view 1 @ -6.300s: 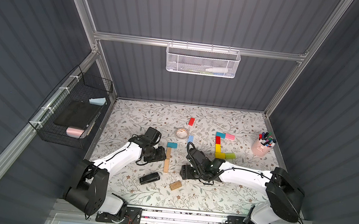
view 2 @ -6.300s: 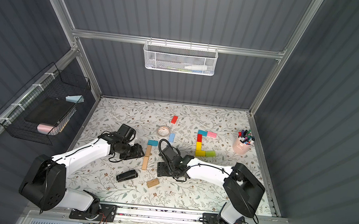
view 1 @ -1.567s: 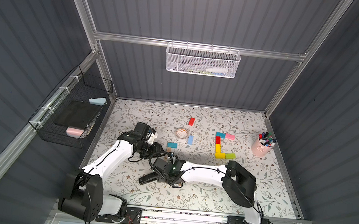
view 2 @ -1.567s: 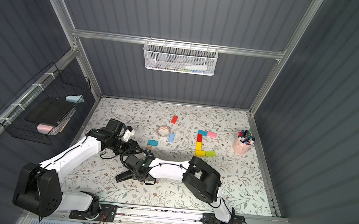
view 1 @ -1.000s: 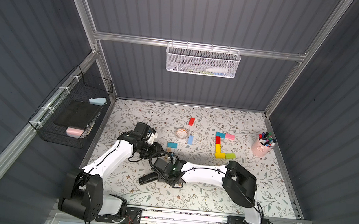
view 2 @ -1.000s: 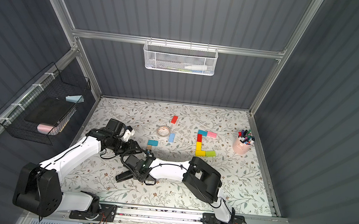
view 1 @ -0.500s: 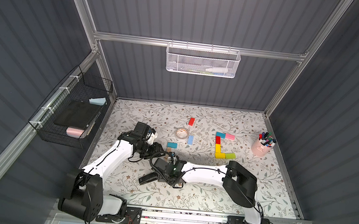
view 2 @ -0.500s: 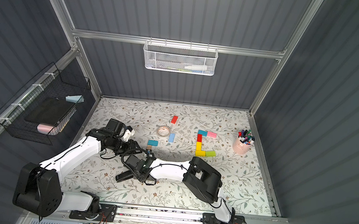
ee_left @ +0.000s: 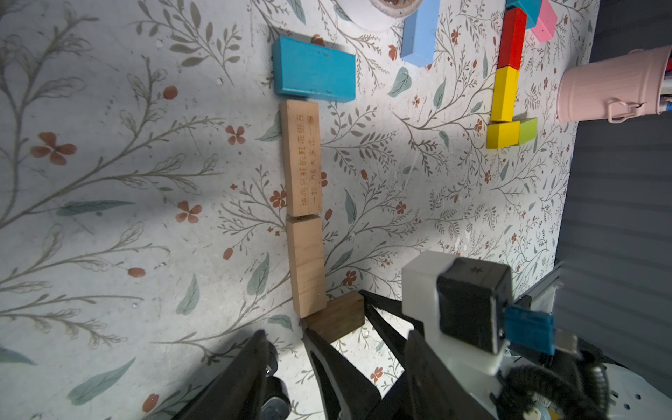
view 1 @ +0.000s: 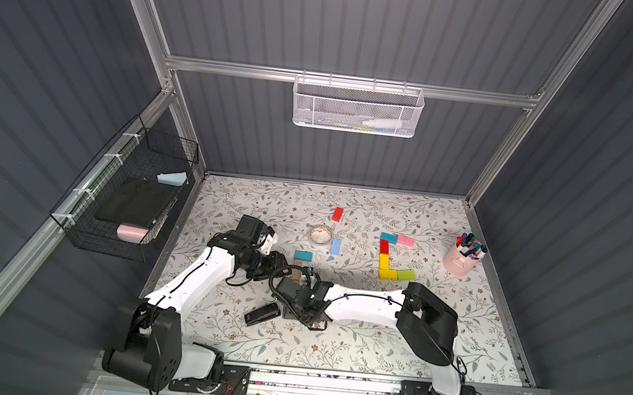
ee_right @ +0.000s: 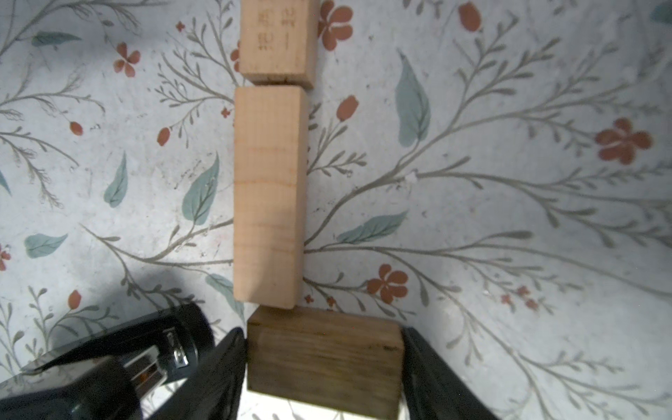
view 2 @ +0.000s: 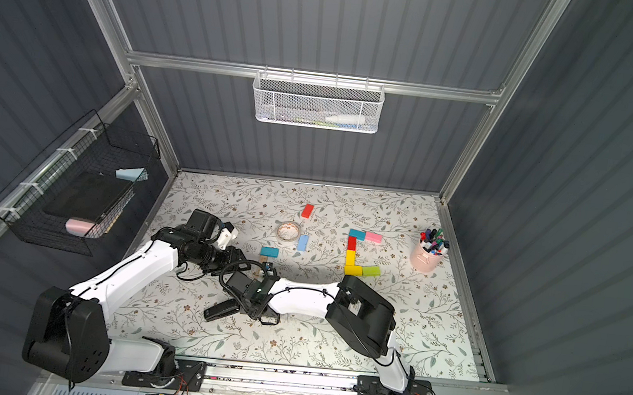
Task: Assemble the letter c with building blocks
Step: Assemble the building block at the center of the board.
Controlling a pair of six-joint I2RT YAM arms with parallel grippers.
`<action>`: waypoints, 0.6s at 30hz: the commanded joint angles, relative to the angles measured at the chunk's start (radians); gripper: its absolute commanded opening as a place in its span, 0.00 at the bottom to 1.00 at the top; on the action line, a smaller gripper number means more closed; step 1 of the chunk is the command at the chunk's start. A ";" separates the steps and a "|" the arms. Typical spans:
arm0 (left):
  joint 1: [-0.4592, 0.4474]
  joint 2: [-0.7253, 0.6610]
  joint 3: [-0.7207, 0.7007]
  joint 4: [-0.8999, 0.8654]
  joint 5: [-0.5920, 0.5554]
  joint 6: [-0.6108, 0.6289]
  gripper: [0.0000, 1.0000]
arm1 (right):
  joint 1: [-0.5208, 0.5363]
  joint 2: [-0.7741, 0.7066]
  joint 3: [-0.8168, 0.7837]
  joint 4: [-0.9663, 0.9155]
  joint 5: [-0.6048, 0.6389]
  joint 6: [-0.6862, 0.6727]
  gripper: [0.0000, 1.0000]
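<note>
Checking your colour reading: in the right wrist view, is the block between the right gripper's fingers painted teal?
No, the block between the right gripper's fingers is bare dark brown wood.

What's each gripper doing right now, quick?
Left gripper: open, holding nothing.
Right gripper: closed on the dark wood block.

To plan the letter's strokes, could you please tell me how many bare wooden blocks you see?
3, in a line from the teal block: the engraved block, then the plain block, then the darker block, crosswise between the right gripper's jaws. Others may be hidden.
</note>
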State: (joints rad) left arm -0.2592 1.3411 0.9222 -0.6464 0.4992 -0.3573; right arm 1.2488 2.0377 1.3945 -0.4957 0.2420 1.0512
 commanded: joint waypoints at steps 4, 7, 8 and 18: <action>0.006 -0.015 -0.002 -0.009 0.005 0.020 0.59 | -0.006 -0.007 -0.014 -0.015 0.003 0.017 0.70; 0.006 -0.011 -0.002 -0.009 0.007 0.020 0.59 | -0.006 -0.002 -0.008 -0.008 -0.001 0.012 0.70; 0.006 -0.011 -0.002 -0.009 0.007 0.020 0.59 | -0.006 0.001 -0.006 -0.006 -0.004 0.012 0.70; 0.006 -0.013 -0.001 -0.009 0.007 0.021 0.59 | -0.006 0.014 0.011 0.000 -0.010 0.006 0.70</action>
State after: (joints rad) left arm -0.2592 1.3415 0.9218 -0.6464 0.4992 -0.3573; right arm 1.2469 2.0377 1.3945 -0.4820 0.2344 1.0470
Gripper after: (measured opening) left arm 0.591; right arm 0.704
